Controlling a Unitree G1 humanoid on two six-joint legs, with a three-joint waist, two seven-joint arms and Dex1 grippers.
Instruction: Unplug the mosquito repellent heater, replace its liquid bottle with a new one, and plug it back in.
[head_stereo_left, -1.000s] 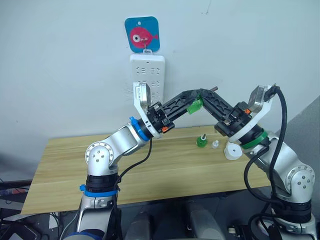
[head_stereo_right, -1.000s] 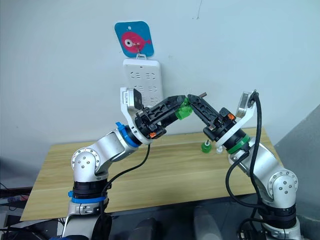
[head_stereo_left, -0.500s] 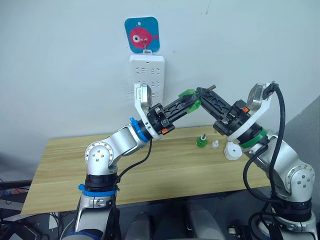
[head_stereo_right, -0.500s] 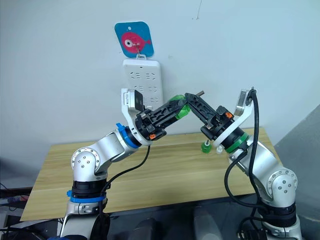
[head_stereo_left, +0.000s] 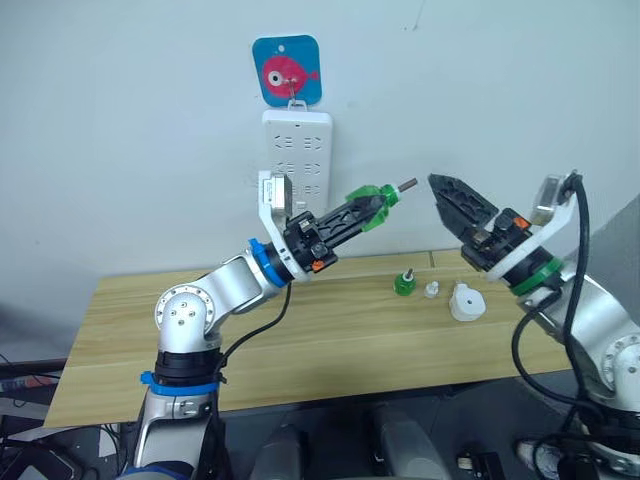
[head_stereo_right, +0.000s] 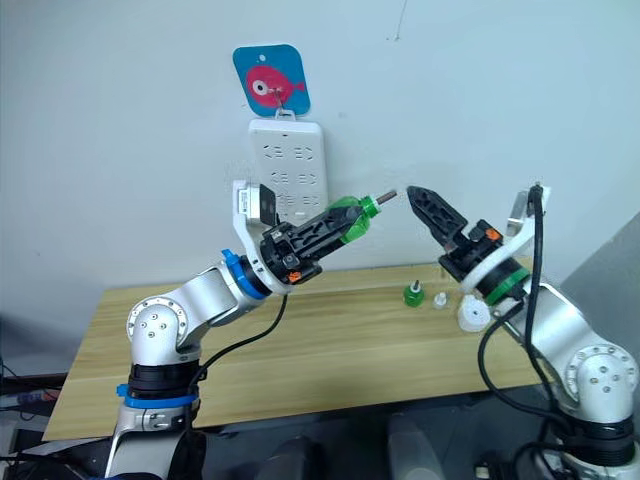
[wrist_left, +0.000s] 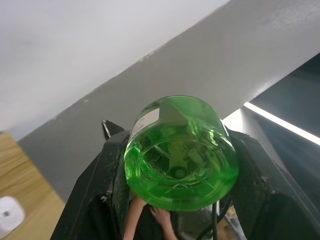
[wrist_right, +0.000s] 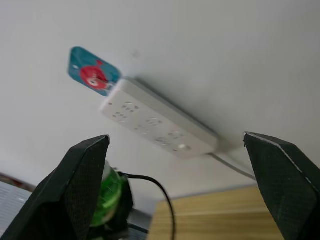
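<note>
My left gripper (head_stereo_left: 364, 209) is shut on a translucent green bottle (head_stereo_left: 374, 198), held up in the air in front of the wall with its bare wick pointing right. The left wrist view looks at the bottle's base (wrist_left: 180, 150) between the two fingers. My right gripper (head_stereo_left: 441, 191) hangs open a short way right of the wick, touching nothing, and its fingers (wrist_right: 82, 175) stand wide apart. A second green bottle (head_stereo_left: 402, 284) with a wick stands on the table. Beside it lie a small white cap (head_stereo_left: 431, 290) and the white heater (head_stereo_left: 464, 302). I cannot tell which bottle is the new one.
The white power strip (head_stereo_left: 296, 150) hangs on the wall under a blue fish sticker (head_stereo_left: 286, 70), just left of the raised bottle. The wooden table (head_stereo_left: 300, 330) runs below both arms, with its right end near the heater.
The right gripper has let go of the bottle's neck, opened wide and drawn back to the right. The left gripper keeps the bottle and has barely moved.
</note>
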